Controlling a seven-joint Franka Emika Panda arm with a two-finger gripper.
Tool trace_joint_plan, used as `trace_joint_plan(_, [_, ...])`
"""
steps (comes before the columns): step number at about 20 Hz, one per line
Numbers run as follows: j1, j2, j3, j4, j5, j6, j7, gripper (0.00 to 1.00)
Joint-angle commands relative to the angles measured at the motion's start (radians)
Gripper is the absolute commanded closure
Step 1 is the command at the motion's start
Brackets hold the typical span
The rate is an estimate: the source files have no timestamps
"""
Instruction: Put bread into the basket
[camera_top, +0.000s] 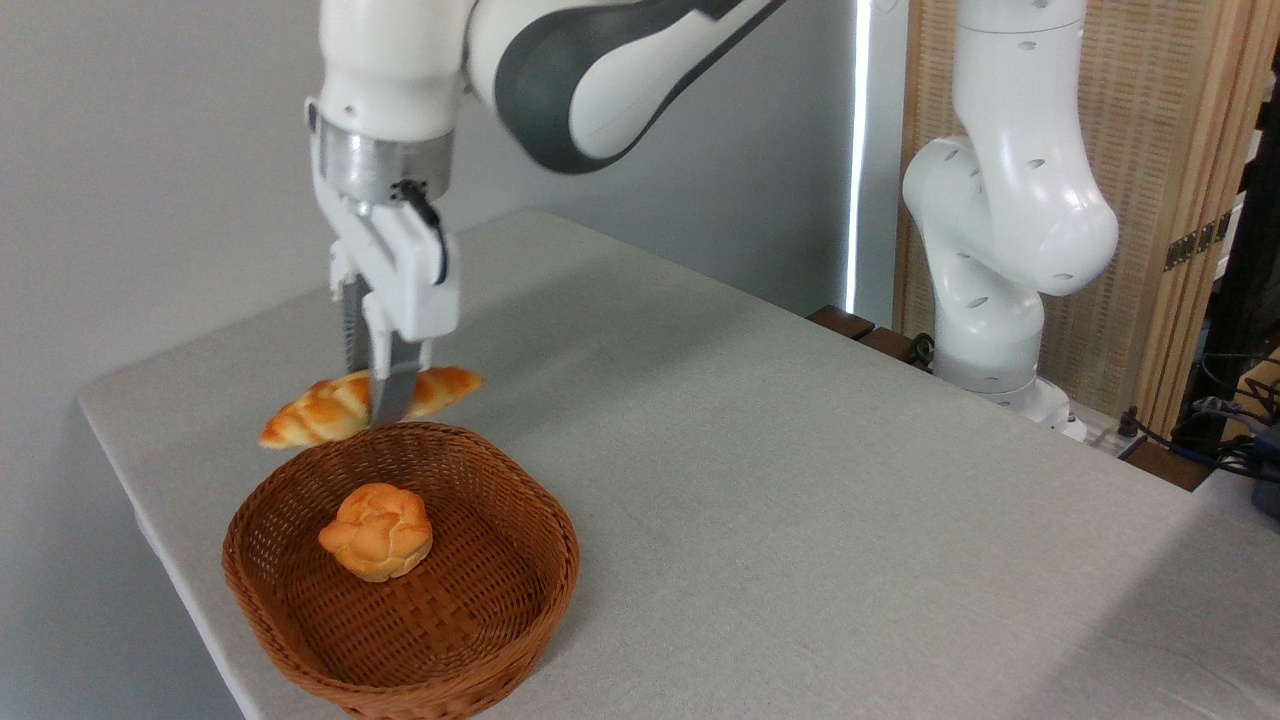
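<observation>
The gripper (378, 405) hangs in the left half of the frame, its fingers (392, 392) pointing down at a slight tilt and closed on the middle of the bread (330, 410). The braided loaf is held clear of the tabletop (800, 480), level with and just behind the far rim of the basket (500, 600) as the picture shows it. Its long axis runs nearly horizontal, slightly tilted: the left pointed end sits lower, toward the left edge of the frame, and the right pointed end sits a little higher, toward the centre. The fingers cross the loaf roughly at right angles to that axis. The basket rests on the tabletop at the lower left, with a small round knotted bun (377, 532) lying inside it, left of its middle. The bread is not in the basket.
</observation>
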Motion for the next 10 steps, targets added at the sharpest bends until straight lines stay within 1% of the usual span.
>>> trace_joint_plan(1, [-0.003,0.057,0.000,0.038,0.000,0.109,0.018,0.51])
trace_joint_plan(3, [-0.003,0.063,0.000,0.038,0.002,0.128,0.024,0.50])
trace_joint_plan(4, [-0.003,0.063,0.000,0.038,0.003,0.128,0.035,0.45])
trace_joint_plan(5, [-0.003,0.063,0.002,0.038,0.003,0.128,0.046,0.42])
trace_joint_plan(7, [-0.003,0.065,0.002,0.038,0.003,0.126,0.060,0.40])
trace_joint_plan(9, [-0.003,0.065,0.002,0.037,0.008,0.126,0.060,0.35])
trace_joint_plan(10, [-0.002,0.063,0.002,0.037,0.008,0.126,0.060,0.30])
